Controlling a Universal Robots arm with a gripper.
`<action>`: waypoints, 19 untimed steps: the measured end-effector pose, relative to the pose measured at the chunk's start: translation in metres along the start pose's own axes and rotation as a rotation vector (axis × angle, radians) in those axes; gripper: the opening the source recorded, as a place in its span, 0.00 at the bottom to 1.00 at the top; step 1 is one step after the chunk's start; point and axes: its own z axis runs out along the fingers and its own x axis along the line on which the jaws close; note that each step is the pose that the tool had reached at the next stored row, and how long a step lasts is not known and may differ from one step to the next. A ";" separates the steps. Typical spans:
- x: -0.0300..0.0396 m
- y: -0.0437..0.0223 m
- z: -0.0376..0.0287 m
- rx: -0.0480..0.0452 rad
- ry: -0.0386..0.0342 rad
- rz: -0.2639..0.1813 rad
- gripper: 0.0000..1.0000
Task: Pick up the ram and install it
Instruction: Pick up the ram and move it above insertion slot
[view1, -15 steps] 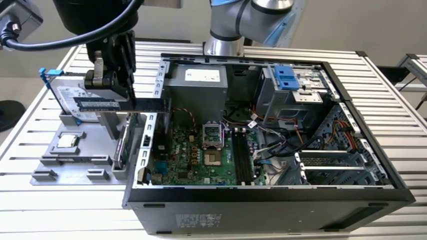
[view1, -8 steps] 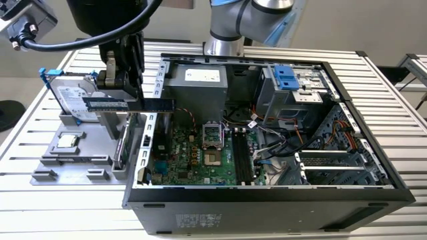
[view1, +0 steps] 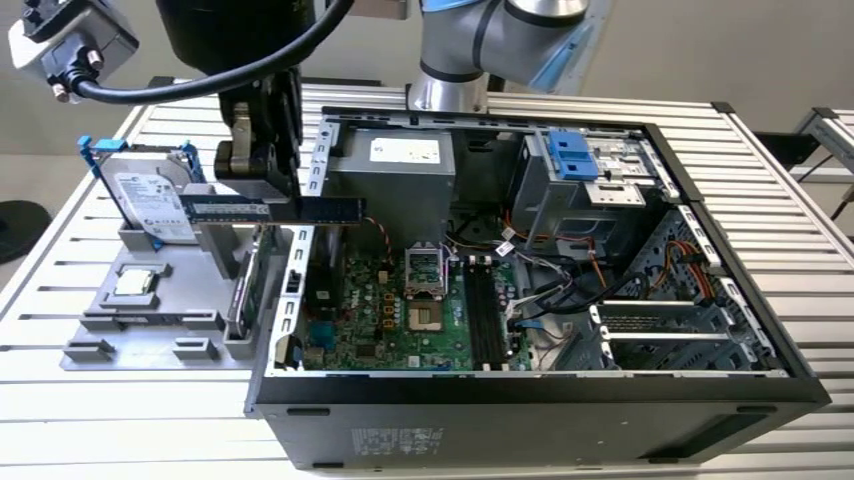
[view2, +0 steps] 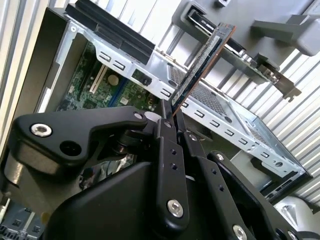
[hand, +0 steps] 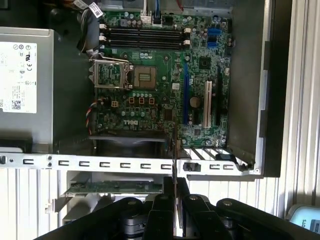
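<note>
My gripper (view1: 262, 180) is shut on the ram (view1: 274, 208), a long narrow dark blue stick held level over the case's wall on the exterior view's left, between the grey fixture and the open computer. In the second wrist view the ram (view2: 202, 65) juts out from between the black fingers (view2: 167, 150). Seen edge-on in the first wrist view, the ram (hand: 175, 150) hangs above the case rim. The black memory slots (view1: 483, 310) lie on the green motherboard (view1: 374, 310) inside the case, apart from the ram; they show too in the first wrist view (hand: 145, 36).
The open case (view1: 534, 385) holds a grey power supply (view1: 394, 170), cables (view1: 561, 285) and a drive cage (view1: 587, 165). A grey fixture (view1: 147, 320) on the exterior view's left carries a hard drive (view1: 147, 205), a square silver chip (view1: 134, 283) and a green expansion card (view1: 242, 290).
</note>
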 end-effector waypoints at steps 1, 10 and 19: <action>0.0000 0.0016 0.0000 0.0002 0.0000 0.000 0.00; -0.0002 0.0173 0.0002 0.0023 0.0000 0.000 0.00; -0.0003 0.0342 0.0005 0.0049 0.0001 0.000 0.00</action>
